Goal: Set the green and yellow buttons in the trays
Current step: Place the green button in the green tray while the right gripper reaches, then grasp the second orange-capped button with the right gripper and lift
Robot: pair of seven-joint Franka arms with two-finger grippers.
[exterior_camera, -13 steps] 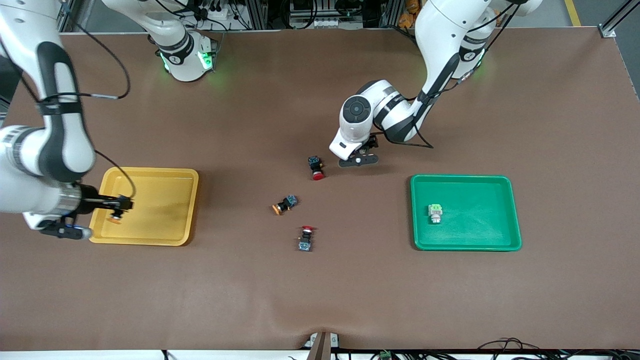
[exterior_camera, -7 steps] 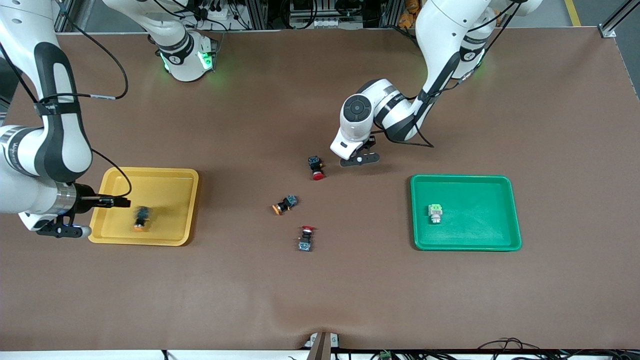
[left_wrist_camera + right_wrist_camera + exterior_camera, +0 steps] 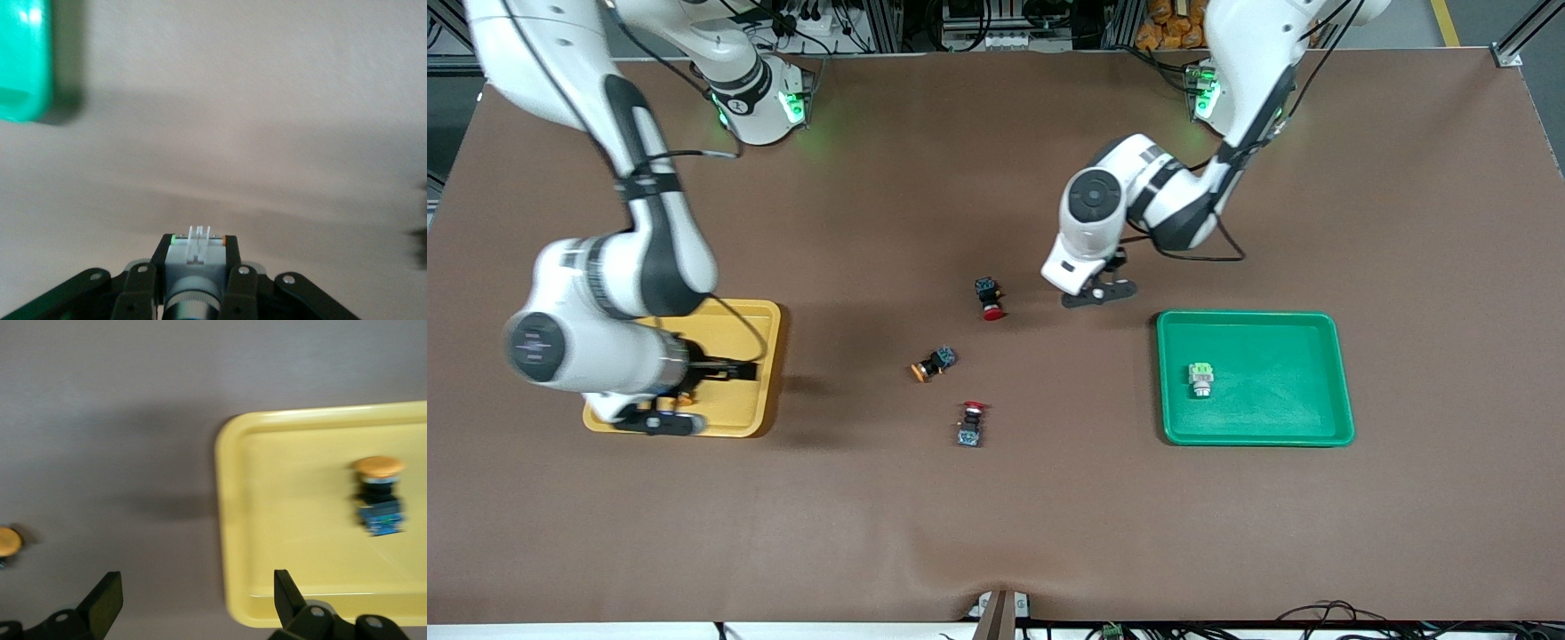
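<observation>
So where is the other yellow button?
The yellow button lies on the brown table between the trays, with one red button farther from the front camera, another nearer.

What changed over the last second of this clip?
The right gripper let go of a yellow-capped button, now in the yellow tray, and opened. The left gripper closed on a green-capped button and moved toward the green tray. The table buttons stayed.

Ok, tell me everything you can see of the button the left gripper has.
The left gripper is shut on a pale grey-white button, plastic by its look, gripped on both sides of its blocky body, which has small raised tabs and a dark round collar. Its cap is hidden. It is held above bare table, beside the green tray.
</observation>
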